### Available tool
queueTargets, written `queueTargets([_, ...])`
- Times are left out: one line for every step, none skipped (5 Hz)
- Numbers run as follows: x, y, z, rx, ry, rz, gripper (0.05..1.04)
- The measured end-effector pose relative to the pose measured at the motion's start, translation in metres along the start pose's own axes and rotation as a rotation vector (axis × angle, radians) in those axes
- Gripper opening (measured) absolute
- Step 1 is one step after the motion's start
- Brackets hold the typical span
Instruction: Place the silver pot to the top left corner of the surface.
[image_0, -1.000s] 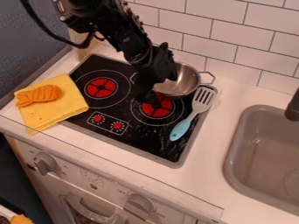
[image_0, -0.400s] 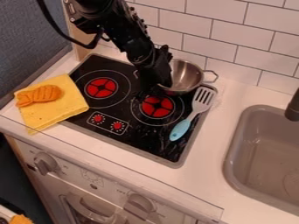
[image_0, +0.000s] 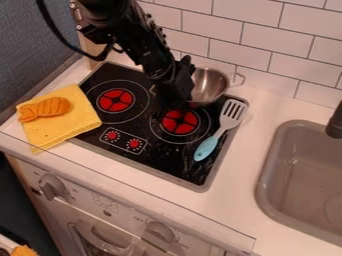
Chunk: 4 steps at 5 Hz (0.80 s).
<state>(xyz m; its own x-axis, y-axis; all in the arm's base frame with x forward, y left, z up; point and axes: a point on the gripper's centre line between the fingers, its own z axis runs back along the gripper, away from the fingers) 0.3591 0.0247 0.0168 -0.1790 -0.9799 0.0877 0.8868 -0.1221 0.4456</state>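
Note:
The black gripper (image_0: 171, 104) hangs over the middle of the stove, against the left side of the silver pot (image_0: 210, 86). Part of the pot's left side is hidden behind it. The pot stands at the back right of the black stove top (image_0: 140, 131), behind the right burner, one wire handle toward the wall on the right. Whether the gripper holds the pot cannot be made out.
A blue-handled spatula (image_0: 220, 129) lies along the stove's right edge. On the left a yellow cloth (image_0: 63, 125) carries an orange toy (image_0: 45, 109). The grey sink (image_0: 267, 175) is at the right, the tiled wall (image_0: 267, 55) behind.
The pot first shifted slightly right and up, then a little left. The gripper has moved slightly down, staying beside the pot.

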Motion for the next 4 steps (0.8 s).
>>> queueTargets([0.001,-0.001,0.0,0.004,0.0,-0.011,0.077])
queueTargets([0.003,-0.001,0.009,0.019,-0.011,-0.003,0.077])
queueTargets([-0.002,0.0,0.021,0.046,0.004,-0.001,0.077])
queueTargets([-0.022,0.006,0.044,0.102,0.051,0.041,0.077])
